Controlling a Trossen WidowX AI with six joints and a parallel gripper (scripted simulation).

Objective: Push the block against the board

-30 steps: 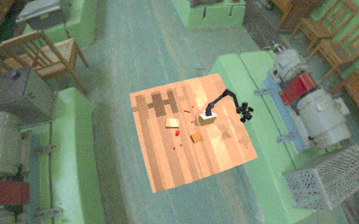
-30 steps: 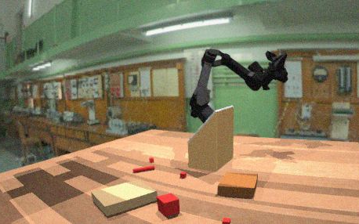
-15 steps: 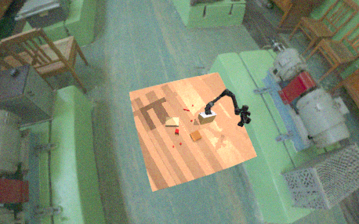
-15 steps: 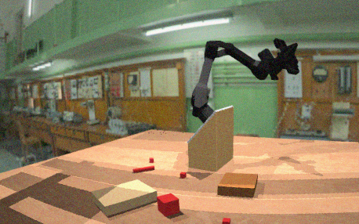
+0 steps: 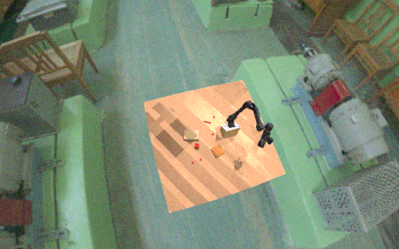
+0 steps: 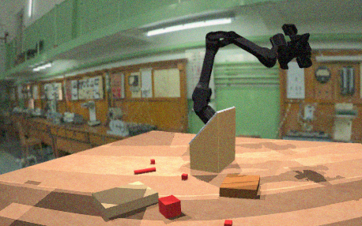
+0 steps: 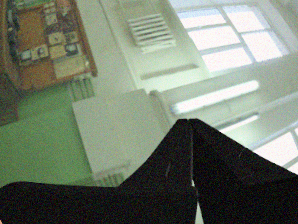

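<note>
The square block (image 5: 217,151) (image 6: 239,186) is a flat orange-brown piece on the wooden table top (image 5: 244,170) (image 6: 328,197), near its middle. The board (image 5: 191,135) (image 6: 124,199) is a flat beige slab lying apart from the block, on its left in the top and exterior views, with a gap between them. A red cube (image 5: 196,145) (image 6: 169,206) sits in that gap. My gripper (image 5: 261,143) (image 6: 290,29) (image 7: 186,128) is shut on nothing. It is held high in the air, pointing up at the ceiling, well away from both parts.
A tan wedge-shaped stand (image 5: 230,130) (image 6: 213,144) bears the arm's base, just behind the block. A red stick (image 6: 145,171) and small red bits (image 6: 184,176) (image 6: 228,222) lie scattered on the table. Green machines and chairs surround the table.
</note>
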